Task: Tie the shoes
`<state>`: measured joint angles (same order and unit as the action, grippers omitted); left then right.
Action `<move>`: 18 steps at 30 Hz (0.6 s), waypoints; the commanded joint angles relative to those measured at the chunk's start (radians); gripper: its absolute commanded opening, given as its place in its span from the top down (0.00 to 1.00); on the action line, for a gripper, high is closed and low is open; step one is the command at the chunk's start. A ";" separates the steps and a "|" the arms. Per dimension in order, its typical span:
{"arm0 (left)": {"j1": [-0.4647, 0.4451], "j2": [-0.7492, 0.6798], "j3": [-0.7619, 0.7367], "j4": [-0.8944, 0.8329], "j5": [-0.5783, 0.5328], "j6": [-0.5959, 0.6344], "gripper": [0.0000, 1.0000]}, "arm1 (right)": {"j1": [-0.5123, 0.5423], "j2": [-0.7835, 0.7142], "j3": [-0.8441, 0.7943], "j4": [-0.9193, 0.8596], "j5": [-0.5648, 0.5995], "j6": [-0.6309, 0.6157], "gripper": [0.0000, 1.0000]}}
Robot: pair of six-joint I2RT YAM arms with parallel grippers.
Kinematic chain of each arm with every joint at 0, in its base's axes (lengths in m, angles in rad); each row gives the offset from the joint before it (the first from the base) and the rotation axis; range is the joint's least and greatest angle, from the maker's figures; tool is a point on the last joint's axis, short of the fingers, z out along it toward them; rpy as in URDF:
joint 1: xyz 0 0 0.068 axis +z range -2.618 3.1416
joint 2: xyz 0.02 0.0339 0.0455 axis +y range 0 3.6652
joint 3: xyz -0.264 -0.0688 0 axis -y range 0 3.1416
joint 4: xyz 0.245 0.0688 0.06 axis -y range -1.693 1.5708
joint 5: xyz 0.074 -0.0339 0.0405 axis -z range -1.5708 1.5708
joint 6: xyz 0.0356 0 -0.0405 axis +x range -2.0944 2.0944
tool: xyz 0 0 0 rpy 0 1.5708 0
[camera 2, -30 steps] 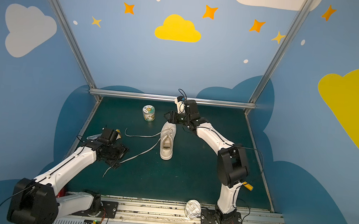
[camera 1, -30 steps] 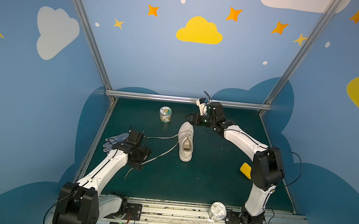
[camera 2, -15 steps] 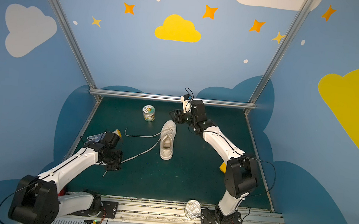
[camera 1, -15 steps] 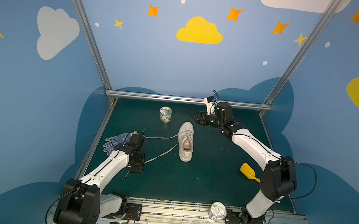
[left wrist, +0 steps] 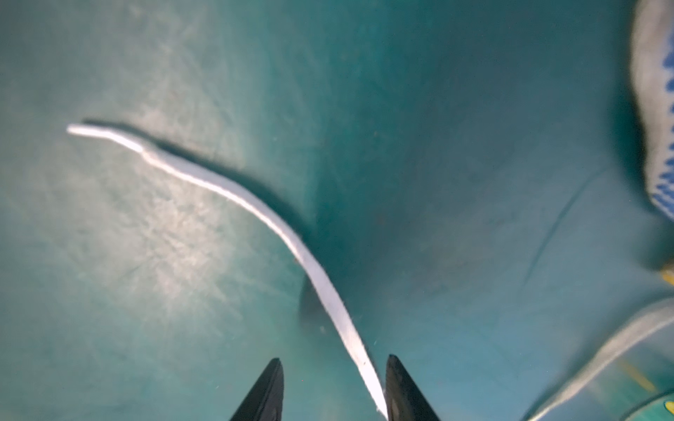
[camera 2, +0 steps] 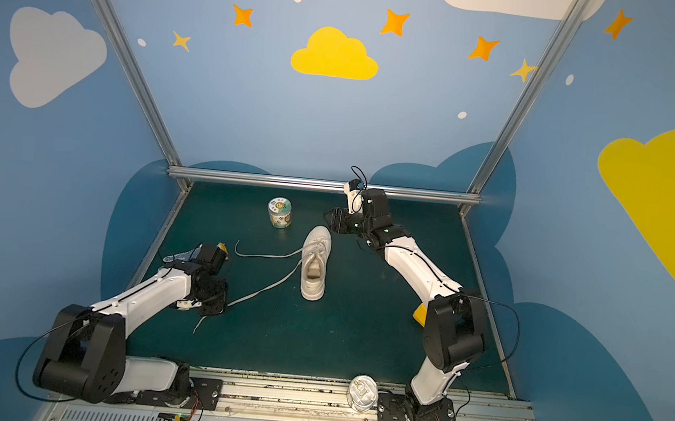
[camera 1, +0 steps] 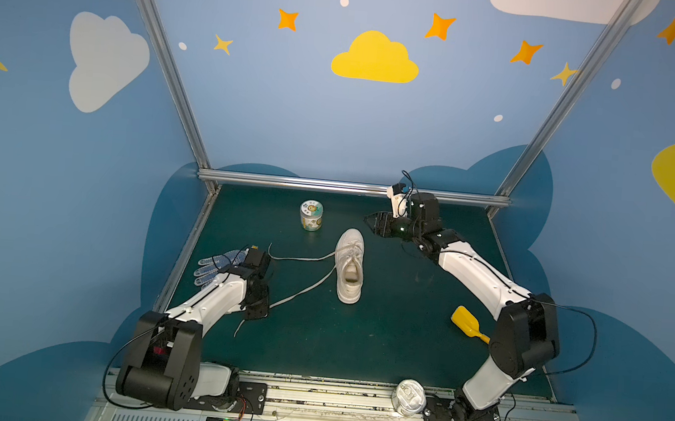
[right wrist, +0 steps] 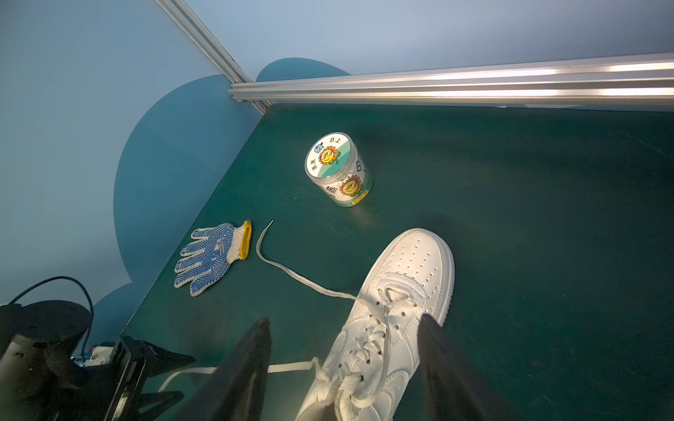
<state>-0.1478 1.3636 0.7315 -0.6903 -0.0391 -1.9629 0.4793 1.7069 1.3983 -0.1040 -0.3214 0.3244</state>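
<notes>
The white shoe (camera 1: 349, 266) (camera 2: 315, 261) lies mid-mat, toe toward the back wall, its laces untied. One lace (camera 1: 290, 257) trails left toward the glove. The other lace (camera 1: 304, 290) runs diagonally to my left gripper (camera 1: 257, 310) (camera 2: 215, 305), which points down at the mat. In the left wrist view this lace (left wrist: 255, 207) passes between the parted jaws of the left gripper (left wrist: 333, 359), close to one finger (left wrist: 401, 386). My right gripper (camera 1: 370, 222) (right wrist: 343, 319) hovers open, above and beyond the shoe (right wrist: 394, 328) toe, holding nothing.
A labelled jar (camera 1: 310, 215) stands behind the shoe. A blue-dotted glove (camera 1: 218, 265) lies by the left arm at the mat's left edge. A yellow scoop (camera 1: 466, 320) lies at the right, and a silver can (camera 1: 408, 397) on the front rail. A metal rail (camera 1: 350, 187) bounds the back.
My left gripper has come down and forward along the diagonal lace, and its jaws have narrowed. The right arm has swung slightly to the right, its jaws unchanged.
</notes>
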 commanded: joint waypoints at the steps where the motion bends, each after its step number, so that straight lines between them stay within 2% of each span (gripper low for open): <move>1: 0.017 0.036 0.038 0.009 -0.020 0.000 0.54 | -0.002 -0.038 -0.009 -0.026 0.013 -0.022 0.36; 9: 0.031 0.091 0.048 0.002 0.012 0.009 0.55 | -0.001 -0.039 -0.013 -0.042 0.021 -0.025 0.36; 18: 0.027 0.075 0.030 -0.026 -0.007 0.000 0.55 | -0.001 -0.035 -0.005 -0.048 0.021 -0.017 0.36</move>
<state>-0.1207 1.4445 0.7700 -0.6811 -0.0376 -1.9587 0.4793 1.7046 1.3964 -0.1390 -0.3061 0.3096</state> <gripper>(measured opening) 0.447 0.640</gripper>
